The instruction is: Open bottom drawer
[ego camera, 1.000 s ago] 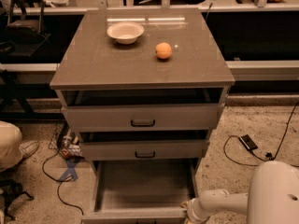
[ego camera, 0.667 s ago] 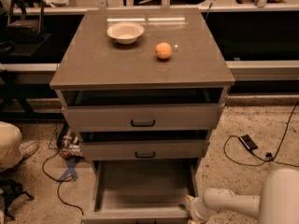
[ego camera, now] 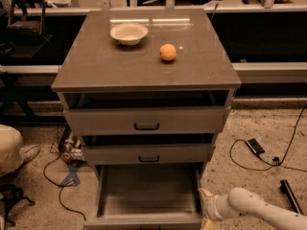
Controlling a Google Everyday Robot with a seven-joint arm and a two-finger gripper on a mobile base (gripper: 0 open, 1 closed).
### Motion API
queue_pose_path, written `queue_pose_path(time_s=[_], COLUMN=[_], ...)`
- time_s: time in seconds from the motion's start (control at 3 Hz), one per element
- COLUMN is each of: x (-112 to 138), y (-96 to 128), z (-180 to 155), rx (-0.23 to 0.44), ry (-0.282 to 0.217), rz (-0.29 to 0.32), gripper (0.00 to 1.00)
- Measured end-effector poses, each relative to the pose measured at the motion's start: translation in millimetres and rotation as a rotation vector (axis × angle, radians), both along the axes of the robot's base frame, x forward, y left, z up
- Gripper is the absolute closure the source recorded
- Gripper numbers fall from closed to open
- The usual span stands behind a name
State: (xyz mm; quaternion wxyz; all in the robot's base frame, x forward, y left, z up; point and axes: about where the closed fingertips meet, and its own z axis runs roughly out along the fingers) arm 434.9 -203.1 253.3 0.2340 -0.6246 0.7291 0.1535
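Note:
The bottom drawer (ego camera: 148,190) stands pulled far out of the grey-brown cabinet. Its plain grey tray is open to view and holds nothing. Its front runs along the frame's lower edge and its handle is out of view. The middle drawer (ego camera: 148,153) and the top drawer (ego camera: 146,120) above it stand slightly out, each with a small black bar handle. My gripper (ego camera: 205,210) is at the right front corner of the bottom drawer, at the end of the white arm (ego camera: 259,210) that comes in from the lower right.
A white bowl (ego camera: 128,33) and an orange (ego camera: 167,51) sit on the cabinet top (ego camera: 144,66). Cables and a blue object (ego camera: 67,174) lie on the floor at left. A black device and cable (ego camera: 254,146) lie at right. A person's leg (ego camera: 9,150) is at far left.
The white arm has raised the gripper and shows less of itself. The gripper stays by the drawer's right front corner. The bottom drawer stays pulled out.

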Motion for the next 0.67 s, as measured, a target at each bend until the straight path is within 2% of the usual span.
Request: queue_pose_path(time_s=[0.67], x=[37.3], y=[-25.2], z=[66.7], rx=[0.030], ry=[-0.077], rz=[-0.069], gripper=[0.00])
